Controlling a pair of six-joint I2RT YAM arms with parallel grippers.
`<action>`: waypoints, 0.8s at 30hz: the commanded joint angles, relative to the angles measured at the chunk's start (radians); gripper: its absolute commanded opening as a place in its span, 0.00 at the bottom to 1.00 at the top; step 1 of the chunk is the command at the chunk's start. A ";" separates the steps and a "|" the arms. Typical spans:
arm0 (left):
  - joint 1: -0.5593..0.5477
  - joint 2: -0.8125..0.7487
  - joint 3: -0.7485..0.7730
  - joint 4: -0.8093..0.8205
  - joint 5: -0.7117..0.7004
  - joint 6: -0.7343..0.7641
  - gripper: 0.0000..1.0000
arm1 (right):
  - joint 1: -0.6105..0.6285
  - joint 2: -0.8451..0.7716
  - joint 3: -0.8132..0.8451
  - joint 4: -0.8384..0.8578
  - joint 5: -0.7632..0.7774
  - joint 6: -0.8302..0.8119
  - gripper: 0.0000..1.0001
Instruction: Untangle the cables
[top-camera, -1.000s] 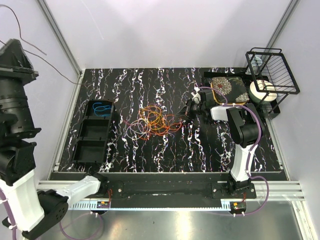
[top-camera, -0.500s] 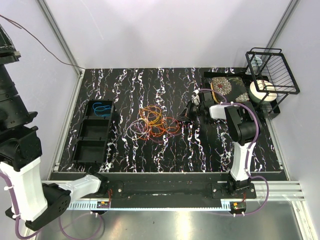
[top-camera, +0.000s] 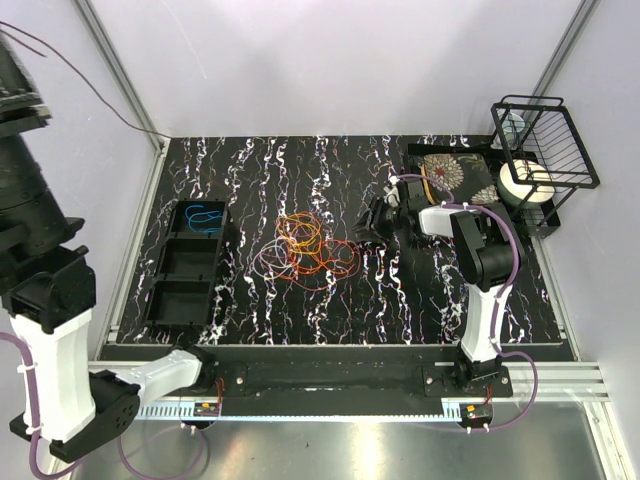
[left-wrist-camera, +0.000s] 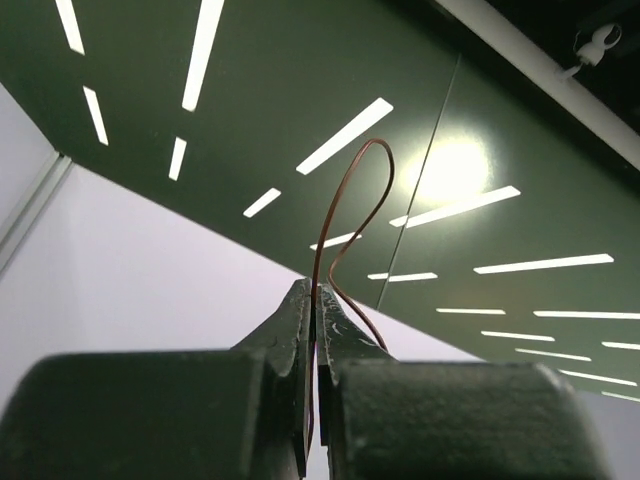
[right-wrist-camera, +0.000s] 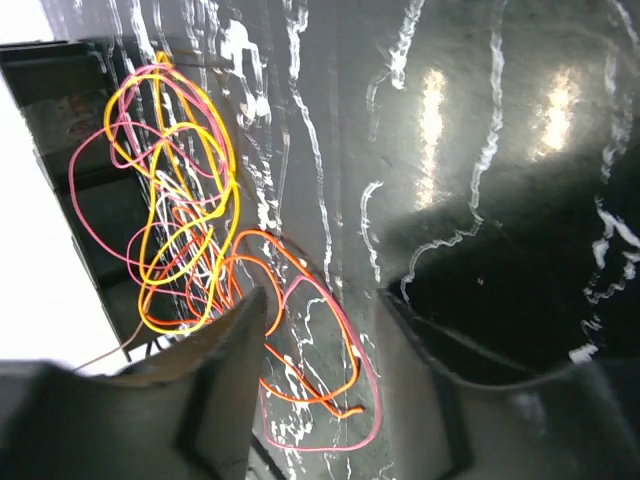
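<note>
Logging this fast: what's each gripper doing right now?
Left gripper: shut on a thin brown cable.
Right gripper: open, gripping nothing, at the edge of the cable tangle.

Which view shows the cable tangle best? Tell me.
Top external: the whole cable tangle lies unobstructed. Right wrist shows it close, but fingers hide its edge. Left wrist shows only one brown wire, pinched.

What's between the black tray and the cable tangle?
Nothing: only bare tabletop separates the tray from the tangle, whose pale violet loop comes nearest. The top external view shows it.
</note>
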 joint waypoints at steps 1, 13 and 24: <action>0.002 -0.033 -0.106 0.012 0.034 -0.041 0.00 | 0.018 -0.087 -0.012 0.047 0.022 -0.064 0.58; 0.002 -0.060 -0.371 -0.062 0.130 -0.179 0.00 | 0.071 -0.274 -0.143 0.306 -0.050 -0.060 0.70; 0.002 -0.046 -0.368 -0.129 0.295 -0.265 0.00 | 0.147 -0.228 -0.107 0.386 -0.147 0.046 0.76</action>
